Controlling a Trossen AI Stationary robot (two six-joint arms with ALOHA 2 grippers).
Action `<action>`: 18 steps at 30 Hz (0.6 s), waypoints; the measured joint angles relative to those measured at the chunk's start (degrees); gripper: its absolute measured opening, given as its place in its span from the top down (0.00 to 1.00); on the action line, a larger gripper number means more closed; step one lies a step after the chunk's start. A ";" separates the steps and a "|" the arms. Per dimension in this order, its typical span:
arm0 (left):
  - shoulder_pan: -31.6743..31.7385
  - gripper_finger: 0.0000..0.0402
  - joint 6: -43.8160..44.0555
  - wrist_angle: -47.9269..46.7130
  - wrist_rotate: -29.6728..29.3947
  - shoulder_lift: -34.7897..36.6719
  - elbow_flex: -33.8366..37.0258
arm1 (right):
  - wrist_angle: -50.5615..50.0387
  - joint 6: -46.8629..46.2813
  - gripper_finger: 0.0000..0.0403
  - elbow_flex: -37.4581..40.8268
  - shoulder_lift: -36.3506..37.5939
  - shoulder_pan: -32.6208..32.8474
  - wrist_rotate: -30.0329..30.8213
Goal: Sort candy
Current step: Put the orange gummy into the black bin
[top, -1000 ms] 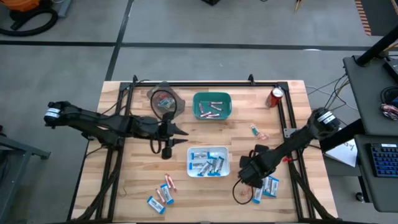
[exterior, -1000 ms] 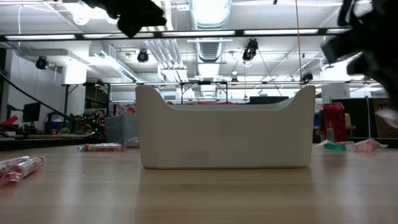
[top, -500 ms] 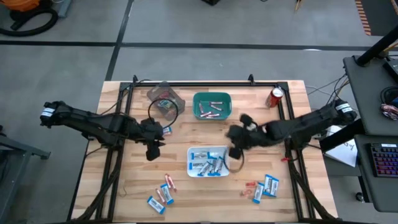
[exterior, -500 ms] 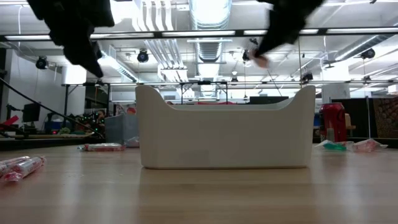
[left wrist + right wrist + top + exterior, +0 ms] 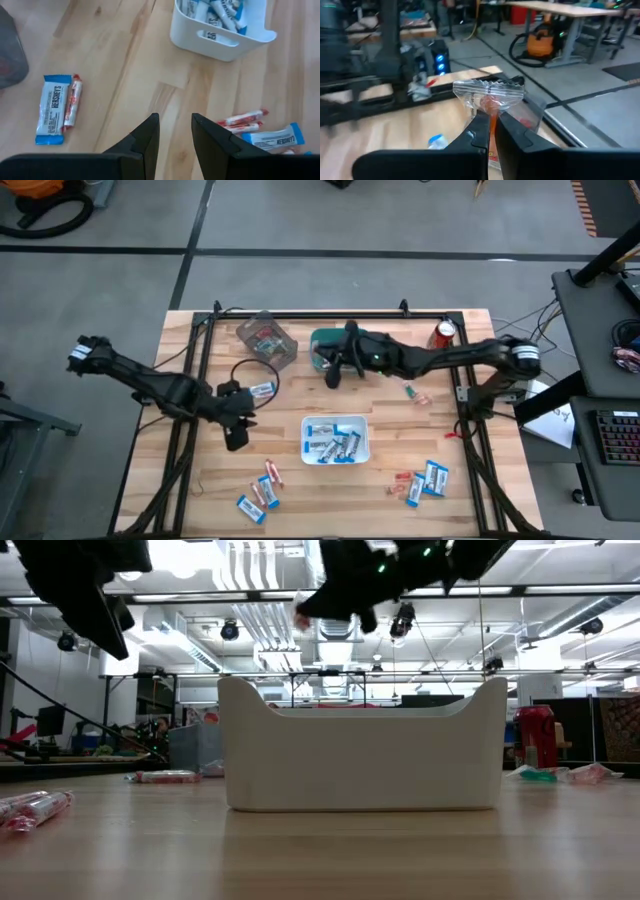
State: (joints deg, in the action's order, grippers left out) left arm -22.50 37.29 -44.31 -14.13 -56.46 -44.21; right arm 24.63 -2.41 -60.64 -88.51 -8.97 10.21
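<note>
**Q:** High view, labelled parts: which gripper is working, and how is this step done well?

**A:** The right gripper (image 5: 491,122) is pressed together on a clear-wrapped pinkish stick (image 5: 490,96) and hangs over the teal bin (image 5: 318,352), at the middle of the bench's far edge. The sweet probably belongs in the clear bin. It is best let go low and well inside the walls, since the twisted wrapper ends could catch on the rim. The left gripper (image 5: 175,125) hovers over the left half of the bench, slightly spread and empty. A blue-and-white packet (image 5: 54,112) lies just beside it, with a stick (image 5: 73,102) touching the packet.

**Q:** What are the counts?

**A:** There are three bins: the teal bin, a clear bin (image 5: 285,345) toward the far left corner, and a white bin (image 5: 305,440) at the centre holding blue packets. One red soda can (image 5: 444,333) stands near the far right corner. Six loose blue packets (image 5: 435,477) can be counted: one by the left gripper, two near the near left corner and three near the near right corner. At least three loose sticks lie on the left half. The small red pieces and the bins' contents are too small to count.
</note>
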 joint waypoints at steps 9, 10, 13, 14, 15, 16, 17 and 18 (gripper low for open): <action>-8.05 0.76 6.67 -0.30 -4.84 0.53 0.00 | 6.00 -0.51 0.97 -7.32 -11.73 -3.52 0.24; -8.50 0.76 6.94 -0.28 -4.90 0.47 0.00 | 5.96 -0.51 0.97 -8.48 -12.84 -3.72 0.29; -9.59 0.76 7.69 -0.28 -4.92 0.43 0.00 | 5.99 0.04 0.97 -11.96 -15.79 -4.20 0.29; -9.78 0.76 7.93 -0.25 -4.94 0.43 0.00 | 5.96 0.12 0.97 -13.13 -16.82 -4.42 0.30; -9.99 0.76 8.23 -0.29 -4.94 0.43 0.00 | 6.00 0.15 0.97 -14.32 -17.91 -4.56 0.29; -10.13 0.76 8.38 -0.27 -4.97 0.43 0.00 | 5.94 0.11 0.97 -15.34 -18.74 -4.77 0.28; -10.22 0.76 8.52 -0.27 -5.27 0.47 0.00 | 5.58 0.08 0.97 -16.27 -19.70 -4.97 0.29; -10.31 0.76 8.73 -0.29 -5.83 0.47 0.00 | 5.60 0.10 0.97 -17.33 -20.74 -5.11 0.31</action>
State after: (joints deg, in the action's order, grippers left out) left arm -32.81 46.01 -44.60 -19.96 -55.99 -44.21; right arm 30.23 -2.31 -77.97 -109.25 -14.07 10.52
